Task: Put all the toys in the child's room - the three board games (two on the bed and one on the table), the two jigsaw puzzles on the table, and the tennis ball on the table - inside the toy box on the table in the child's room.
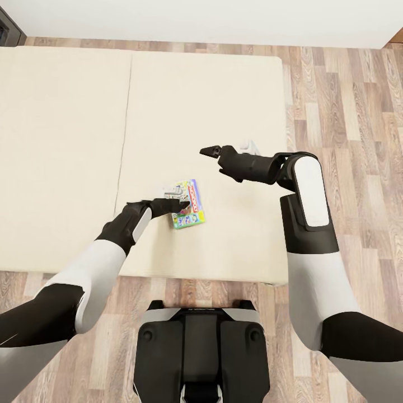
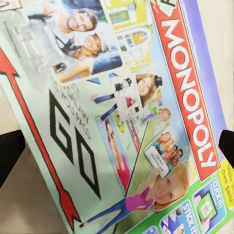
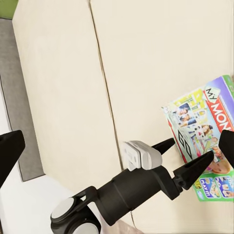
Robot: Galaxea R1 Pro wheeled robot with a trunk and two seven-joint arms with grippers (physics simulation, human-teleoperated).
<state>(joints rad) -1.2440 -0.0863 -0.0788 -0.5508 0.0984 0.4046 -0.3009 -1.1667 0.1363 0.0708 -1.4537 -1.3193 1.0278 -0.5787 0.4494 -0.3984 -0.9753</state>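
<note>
Wood plank floor (image 1: 347,101) all round, with a pale wall (image 1: 224,19) along the far edge of the head view. Wide beige bed (image 1: 67,140) across most of that view, mattress plain, a thin seam (image 1: 126,123) running front to back through it, a sliver of dark frame (image 1: 8,28) at the far left corner. In the right wrist view, a grey strip (image 3: 24,97) alongside the mattress edge and a patch of green (image 3: 7,7) at one corner; cannot tell what either is.

Robot's dark base (image 1: 198,352) at the near edge of the bed, both arms reaching out over the mattress. Nothing else lying on the mattress near the arms apart from one box.

White-green board game (image 1: 187,204) with a red Monopoly logo, flat on the mattress towards the near edge, slightly turned, just right of the seam. Same lid large and close in the left wrist view (image 2: 122,117), lettering and cartoon figures sharp. Seen also from the right wrist camera (image 3: 202,146), partly behind the left arm's fingers.

Left gripper (image 1: 182,206) right at the box, fingers spread wide, one tip over the lid and the other at the box's left side; dark fingertips (image 2: 9,156) at the two opposite edges of the left wrist view, the box spanning the gap between them. Cannot tell whether they touch it.

Right gripper (image 1: 208,150) raised above bare mattress, beyond and to the right of the box, well apart from it, holding nothing. Jaws parted, to judge by the dark fingertips (image 3: 9,153) far apart in the right wrist view.
</note>
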